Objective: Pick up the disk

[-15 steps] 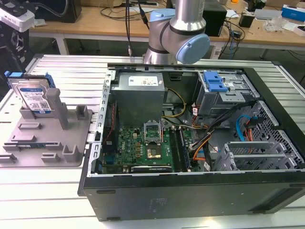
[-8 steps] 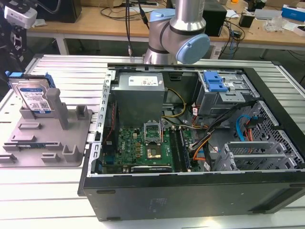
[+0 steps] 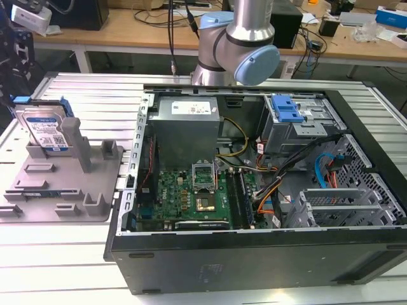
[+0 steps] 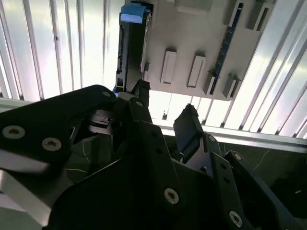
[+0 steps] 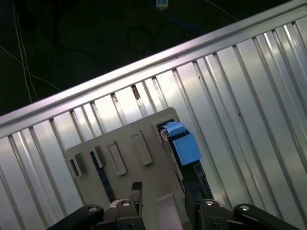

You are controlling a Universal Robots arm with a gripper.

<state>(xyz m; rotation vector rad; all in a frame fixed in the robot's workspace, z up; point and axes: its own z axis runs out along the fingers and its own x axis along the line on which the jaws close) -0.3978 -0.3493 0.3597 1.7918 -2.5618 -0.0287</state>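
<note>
standing upright in the grey plastic fixture plate (image 5: 153,129) on your ribbed metal bench (image 5: 249,96), the blue-railed silver-grey disk (image 5: 184,146) turns its edge to both wrist views; the black gripper (image 5: 163,196) hovers released above it.

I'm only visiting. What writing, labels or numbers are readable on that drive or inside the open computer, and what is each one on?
No text here is legible enough to quote.
Label on the disk: white and blue print, too small to read.
Sticker on the power supply: print too small to read.
Circuit board: markings too small to read.
Both wrist views: no legible text.
</note>
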